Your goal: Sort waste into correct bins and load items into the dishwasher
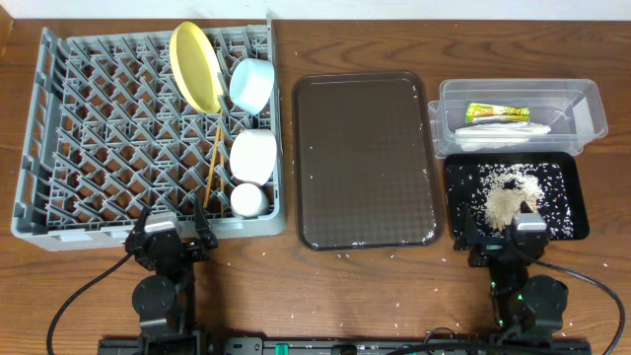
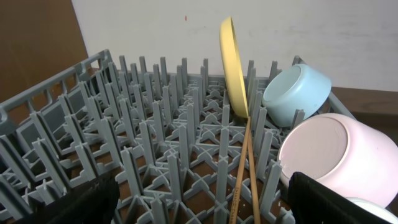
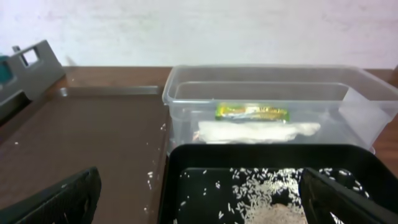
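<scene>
In the grey dishwasher rack [image 1: 99,128] a yellow plate [image 1: 195,67] stands on edge. Beside it are a light blue bowl [image 1: 251,84], a white bowl [image 1: 252,156], a small white cup [image 1: 247,200] and wooden chopsticks [image 1: 212,163]. The clear tub [image 1: 592,99] holds a yellow-green wrapper [image 1: 498,111] and a white wrapper [image 1: 503,129]. Rice scraps [image 1: 508,194] lie in the black tray [image 1: 455,197]. My left gripper [image 1: 170,233] hangs open at the rack's near edge, holding nothing. My right gripper [image 1: 503,242] stands open at the black tray's near edge, also holding nothing.
A dark brown serving tray [image 1: 367,163] lies between the rack and the bins, with a few rice grains along its edges. More grains are scattered on the wooden table [image 1: 394,296] in front of it.
</scene>
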Robot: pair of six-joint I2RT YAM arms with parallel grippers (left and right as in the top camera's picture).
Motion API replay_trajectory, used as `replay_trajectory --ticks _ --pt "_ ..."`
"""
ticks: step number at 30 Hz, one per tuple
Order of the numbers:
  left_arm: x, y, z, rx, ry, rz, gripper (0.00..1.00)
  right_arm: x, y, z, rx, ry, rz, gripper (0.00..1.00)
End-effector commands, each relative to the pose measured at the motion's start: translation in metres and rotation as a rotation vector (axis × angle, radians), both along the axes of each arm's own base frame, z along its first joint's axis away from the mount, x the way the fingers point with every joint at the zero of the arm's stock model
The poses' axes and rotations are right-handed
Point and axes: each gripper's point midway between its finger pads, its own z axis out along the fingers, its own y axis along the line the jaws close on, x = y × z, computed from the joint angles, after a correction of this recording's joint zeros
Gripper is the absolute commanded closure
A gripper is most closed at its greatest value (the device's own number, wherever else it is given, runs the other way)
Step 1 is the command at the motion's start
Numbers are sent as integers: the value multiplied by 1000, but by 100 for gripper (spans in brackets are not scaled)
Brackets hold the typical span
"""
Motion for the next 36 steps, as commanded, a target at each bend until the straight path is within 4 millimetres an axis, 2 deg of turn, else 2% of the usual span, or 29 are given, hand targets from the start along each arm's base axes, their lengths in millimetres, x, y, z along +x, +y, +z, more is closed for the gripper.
replay_trajectory --ticks 1,36 --pt "-1 4 -18 3 45 18 13 0 3 7 -8 -40 10 1" --pt "-1 4 -18 3 45 18 12 2 2 5 -4 -62 2 1"
